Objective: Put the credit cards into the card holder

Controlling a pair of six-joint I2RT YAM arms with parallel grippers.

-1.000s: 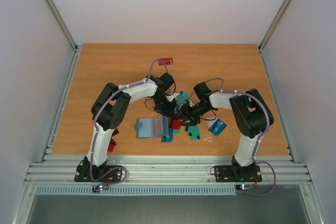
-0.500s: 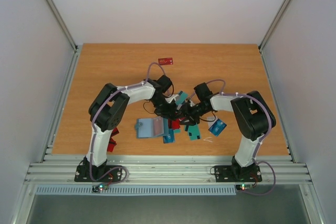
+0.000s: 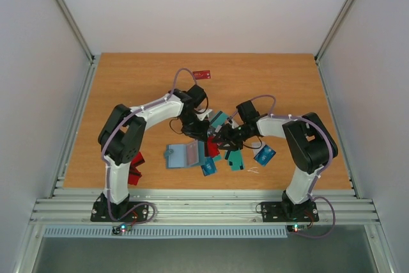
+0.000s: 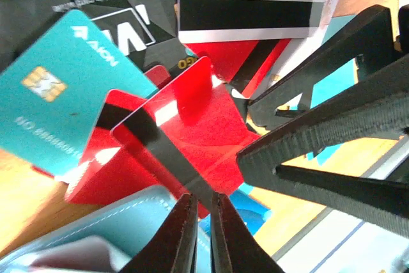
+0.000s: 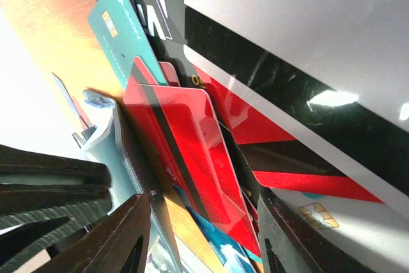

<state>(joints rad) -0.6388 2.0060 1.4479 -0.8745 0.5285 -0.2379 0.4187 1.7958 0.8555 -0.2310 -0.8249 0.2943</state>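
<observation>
A teal card (image 4: 64, 100) read "AION", its number blurred. The black card (image 4: 128, 4) behind it showed "Membership card", cut off. The left gripper (image 4: 203, 208), nearly closed, held nothing, its tips clear of a red striped card (image 4: 185, 126). The right gripper (image 5: 204, 204) stood half open astride that card; whether it touched was unclear. The card holder (image 3: 184, 155) lay open by the middle of the worktop's (image 3: 128, 87) near edge.

The teal card (image 4: 64, 100) bears "AION" in white and a faint number line beginning "NO 6666" (its end is hidden), while the black card (image 4: 121, 4) just above it shows a large outlined "W" and small print reading roughly "Membership card".
</observation>
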